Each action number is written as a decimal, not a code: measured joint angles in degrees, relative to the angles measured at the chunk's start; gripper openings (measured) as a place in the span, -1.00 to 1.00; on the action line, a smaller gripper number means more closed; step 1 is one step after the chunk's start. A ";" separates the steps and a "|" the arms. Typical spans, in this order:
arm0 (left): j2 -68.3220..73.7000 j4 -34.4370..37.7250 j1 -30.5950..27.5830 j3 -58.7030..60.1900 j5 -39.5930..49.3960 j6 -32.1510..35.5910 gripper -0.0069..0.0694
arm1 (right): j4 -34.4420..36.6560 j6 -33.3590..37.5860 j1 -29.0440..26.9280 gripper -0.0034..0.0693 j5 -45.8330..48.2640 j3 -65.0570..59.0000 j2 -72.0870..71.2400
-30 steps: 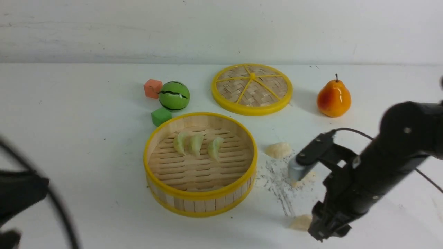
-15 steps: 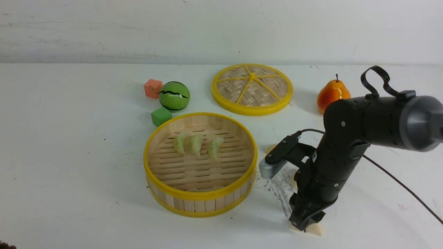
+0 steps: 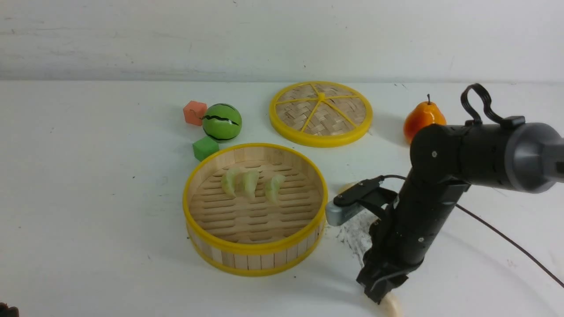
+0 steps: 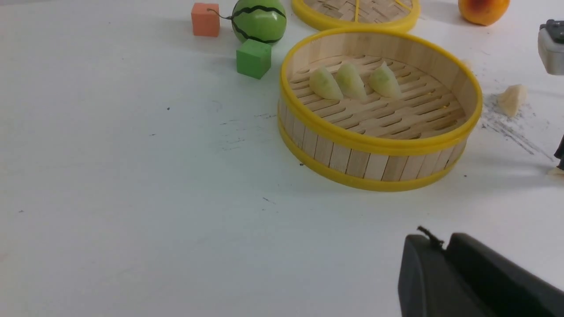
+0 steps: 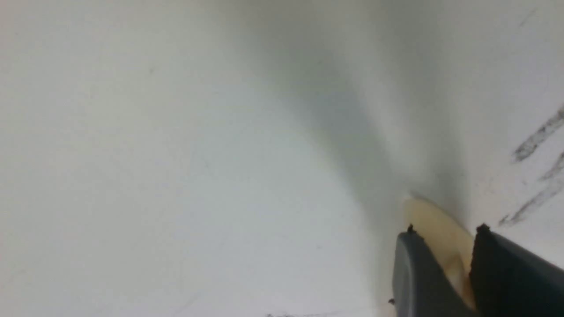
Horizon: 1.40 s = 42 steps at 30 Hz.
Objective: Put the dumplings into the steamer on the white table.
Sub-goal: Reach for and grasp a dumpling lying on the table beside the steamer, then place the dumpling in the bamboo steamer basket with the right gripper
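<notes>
The right gripper (image 5: 443,226) was clamped on a cream-white dumpling (image 5: 438,224); the left gripper's (image 4: 434,240) fingertips were nearly together, gripping nothing.

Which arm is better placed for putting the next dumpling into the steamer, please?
Right, I think. The right gripper has its fingers on either side of a white dumpling, low over the table. The left gripper holds nothing and is on the far side of the steamer from that dumpling.

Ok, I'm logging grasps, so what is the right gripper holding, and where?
The right gripper has a cream-white dumpling between its fingertips, at its middle; whether firmly gripped, I can't tell.
</notes>
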<state>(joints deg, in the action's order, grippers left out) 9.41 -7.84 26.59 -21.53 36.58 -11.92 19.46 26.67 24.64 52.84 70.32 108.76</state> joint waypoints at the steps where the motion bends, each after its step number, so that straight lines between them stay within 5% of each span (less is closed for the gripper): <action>1: 0.00 0.00 0.00 0.00 0.00 0.00 -0.66 | -0.01 -0.25 0.00 -0.47 0.00 0.00 0.00; 9: 0.00 0.00 0.00 0.00 0.00 0.00 -0.63 | -0.05 -5.91 0.00 -0.46 -1.38 0.00 0.00; 17: 0.00 -0.67 0.00 0.00 0.00 0.00 -0.63 | -0.76 -8.69 0.00 0.10 -2.80 0.07 1.40; 19: 0.00 -0.82 0.00 0.00 0.00 0.00 -0.63 | -0.83 -9.85 0.00 0.07 -2.80 0.12 1.61; 25: 0.00 -1.17 0.00 0.00 0.00 0.00 -0.62 | -1.04 -12.18 0.00 -0.50 -2.63 0.54 1.25; 35: 0.00 -1.81 0.00 0.00 -0.39 0.00 -0.62 | 1.56 -12.13 0.19 -0.48 5.37 7.63 -3.53; 42: 0.00 -1.77 0.00 0.00 -1.19 0.00 -0.62 | 6.24 -12.13 8.64 -0.48 -0.04 22.66 -0.65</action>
<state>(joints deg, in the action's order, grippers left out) 9.41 -9.61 26.59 -21.53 35.39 -11.92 25.70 14.54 33.28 52.80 92.98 108.11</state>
